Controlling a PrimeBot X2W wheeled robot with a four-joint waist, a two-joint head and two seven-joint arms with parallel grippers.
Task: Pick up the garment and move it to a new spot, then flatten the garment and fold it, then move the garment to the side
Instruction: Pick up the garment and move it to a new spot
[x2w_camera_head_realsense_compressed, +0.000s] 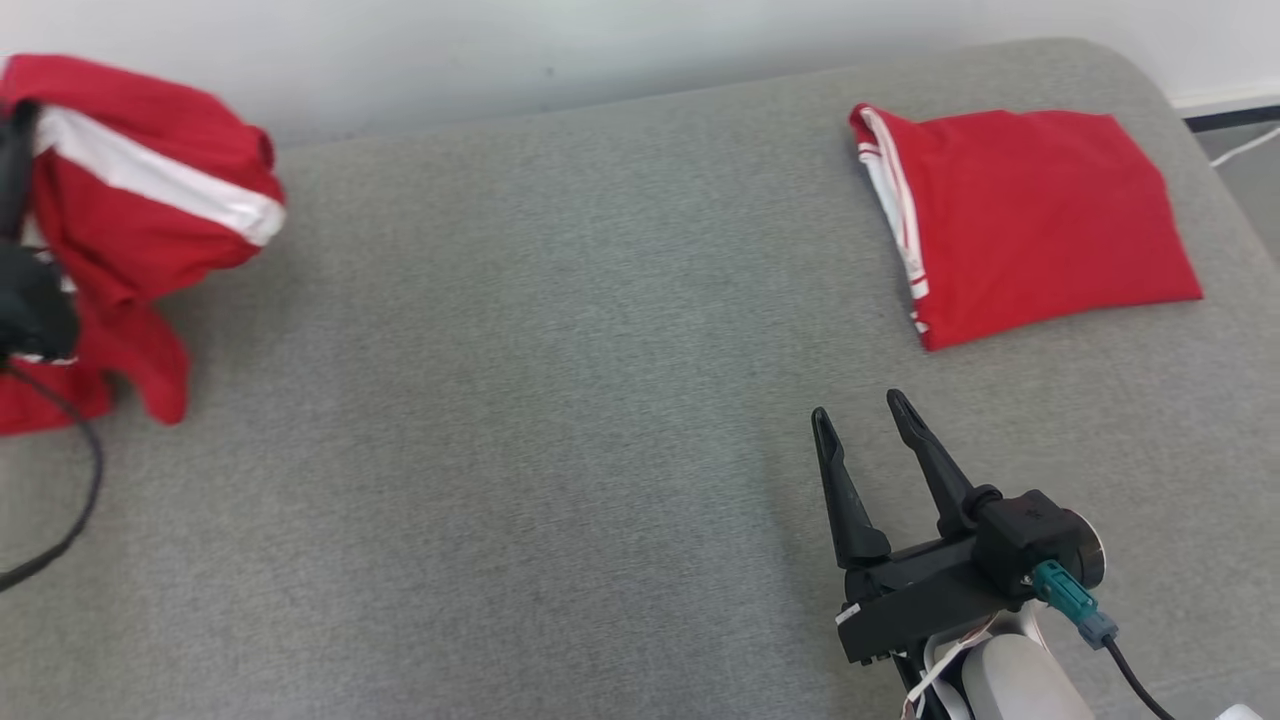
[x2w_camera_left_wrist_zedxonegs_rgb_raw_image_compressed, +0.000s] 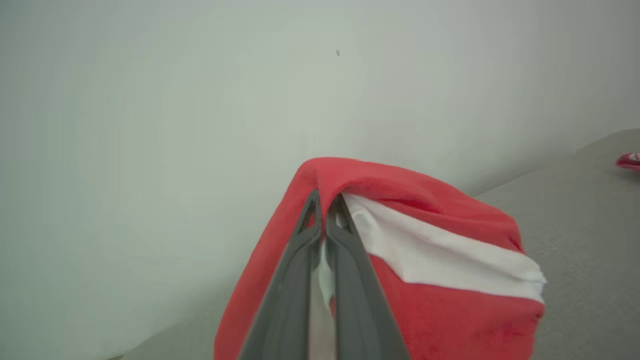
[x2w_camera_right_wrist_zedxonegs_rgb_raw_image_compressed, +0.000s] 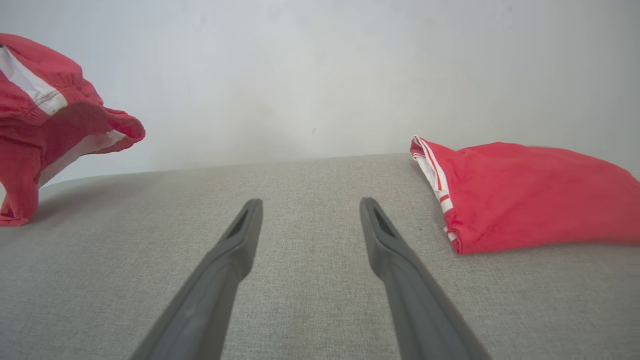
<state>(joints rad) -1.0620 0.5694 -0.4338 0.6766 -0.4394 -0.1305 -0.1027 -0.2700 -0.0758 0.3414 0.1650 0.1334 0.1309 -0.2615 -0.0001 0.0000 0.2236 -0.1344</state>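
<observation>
Mostly grey fabric surface (x2w_camera_head_realsense_compressed: 520, 400), pale wall (x2w_camera_head_realsense_compressed: 500, 40) behind, left gripper (x2w_camera_left_wrist_zedxonegs_rgb_raw_image_compressed: 326, 197) clamps red garment (x2w_camera_left_wrist_zedxonegs_rgb_raw_image_compressed: 450, 315) — right gripper (x2w_camera_head_realsense_compressed: 857, 405) splayed apart.

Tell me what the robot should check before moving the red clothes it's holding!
1. Left end effector shut on hanging garment: ok.
2. Hanging garment's lower end off the grey surface: cannot tell.
3. Right end effector open, holding nothing: ok.
4. Folded garment lies apart, far right: ok.
5. Landing room on grey surface between them: ok.
</observation>
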